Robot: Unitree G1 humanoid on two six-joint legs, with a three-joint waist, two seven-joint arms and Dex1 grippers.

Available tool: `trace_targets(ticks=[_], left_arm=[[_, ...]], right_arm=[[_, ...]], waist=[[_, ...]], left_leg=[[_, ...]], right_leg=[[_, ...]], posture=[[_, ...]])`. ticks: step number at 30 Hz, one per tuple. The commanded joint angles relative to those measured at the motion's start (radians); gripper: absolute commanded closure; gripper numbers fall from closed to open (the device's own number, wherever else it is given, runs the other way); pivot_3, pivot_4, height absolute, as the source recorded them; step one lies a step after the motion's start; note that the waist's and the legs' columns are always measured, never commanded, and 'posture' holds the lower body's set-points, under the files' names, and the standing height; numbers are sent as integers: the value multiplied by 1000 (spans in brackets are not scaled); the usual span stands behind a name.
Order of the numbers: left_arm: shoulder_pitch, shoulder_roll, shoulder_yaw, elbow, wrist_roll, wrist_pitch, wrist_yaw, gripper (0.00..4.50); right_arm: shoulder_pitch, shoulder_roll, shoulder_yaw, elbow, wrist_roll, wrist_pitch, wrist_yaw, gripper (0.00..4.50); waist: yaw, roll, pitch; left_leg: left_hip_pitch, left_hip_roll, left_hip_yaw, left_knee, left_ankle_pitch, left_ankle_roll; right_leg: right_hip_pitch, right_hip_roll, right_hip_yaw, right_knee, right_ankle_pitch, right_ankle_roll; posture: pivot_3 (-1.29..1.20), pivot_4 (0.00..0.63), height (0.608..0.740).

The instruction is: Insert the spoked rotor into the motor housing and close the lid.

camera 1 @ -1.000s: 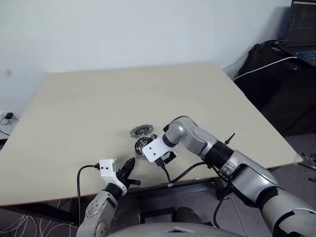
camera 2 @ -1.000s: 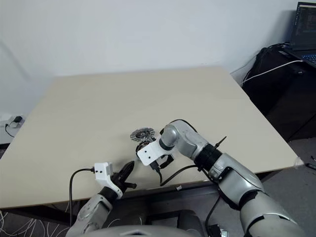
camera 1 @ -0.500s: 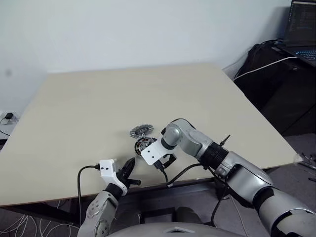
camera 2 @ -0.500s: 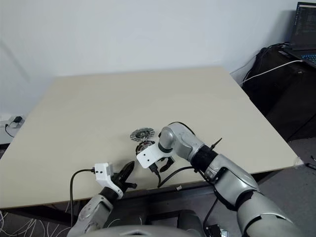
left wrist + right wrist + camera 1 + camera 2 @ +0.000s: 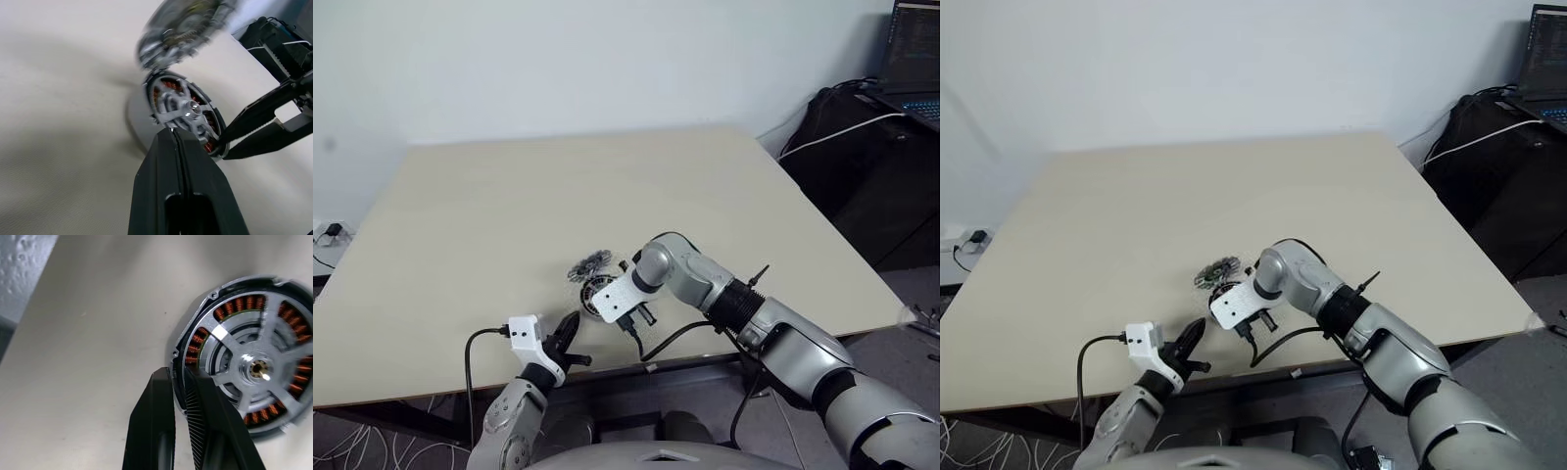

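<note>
The motor housing [image 5: 244,357] lies on the table [image 5: 509,196] near its front edge, with the spoked rotor [image 5: 254,364] seated inside over the copper windings. The right gripper [image 5: 178,382] is nearly pressed together, pinching the housing's rim. The left gripper [image 5: 177,142] is pressed together, holding nothing. The lid [image 5: 181,24], a blurred silver dish, sits tilted just behind the housing. Risk noted: any pull on the pinched rim may tip the housing, unseating the rotor or knocking the lid further.

spoked rotor [image 5: 254,367] inside motor housing [image 5: 195,340]
</note>
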Motion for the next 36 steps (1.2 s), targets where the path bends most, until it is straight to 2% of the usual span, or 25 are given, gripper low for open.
trace_targets(ticks=[1, 7, 11, 21, 26, 31, 36], left_arm=[[-10, -9, 0, -13, -20, -22, -6, 4500], [-15, -11, 0, -11, -23, -19, -8, 4500], [-16, -9, -1, -9, -27, -18, -9, 4500], [-32, -3, -12, 5, -35, -4, -16, 4500], [-38, 1, -17, 9, -38, 3, -18, 4500], [-40, 5, -21, 10, -39, 8, -20, 4500], [-36, 6, -21, 8, -39, 8, -19, 4500]], right_arm=[[-2, -1, -24, -5, 4, 15, -1, 4443], [33, -2, -76, -38, 30, 75, -43, 4443], [79, -18, -144, -141, 73, 187, -40, 4443], [244, -102, -287, -563, 169, 721, -24, 4443], [271, -27, -378, -693, 246, 1127, -129, 4443], [247, 137, -493, -721, 323, 1527, -300, 4443], [238, 236, -585, -671, 390, 1580, -448, 4443]], waist=[[0, 0, 0], [0, 0, 0], [2, 0, 0], [6, 0, 0], [5, 0, 0], [6, 0, 0], [3, 0, 0]], left_leg=[[0, 0, 0, 0, 0, 0], [0, 0, 0, 0, 0, 0], [0, 0, 0, 0, 0, 0], [-4, 0, 0, 0, 0, 0], [-4, 0, -1, 1, 0, 0], [-4, 0, -1, 1, 0, 0], [-9, -1, -1, 2, -2, -4]], right_leg=[[0, 0, 0, 0, 0, 0], [0, 0, 0, 1, 0, 0], [0, 0, 0, 1, 0, 0], [-4, -1, 0, 0, 0, 0], [-3, -1, 0, 0, 0, 0], [-4, -1, 0, 1, 0, 0], [-9, -2, 0, 2, 0, 0]], posture=[[0, 0, 740], [0, 0, 740], [0, 0, 740], [0, 0, 740], [0, 0, 740], [0, 0, 740], [0, 0, 740]])
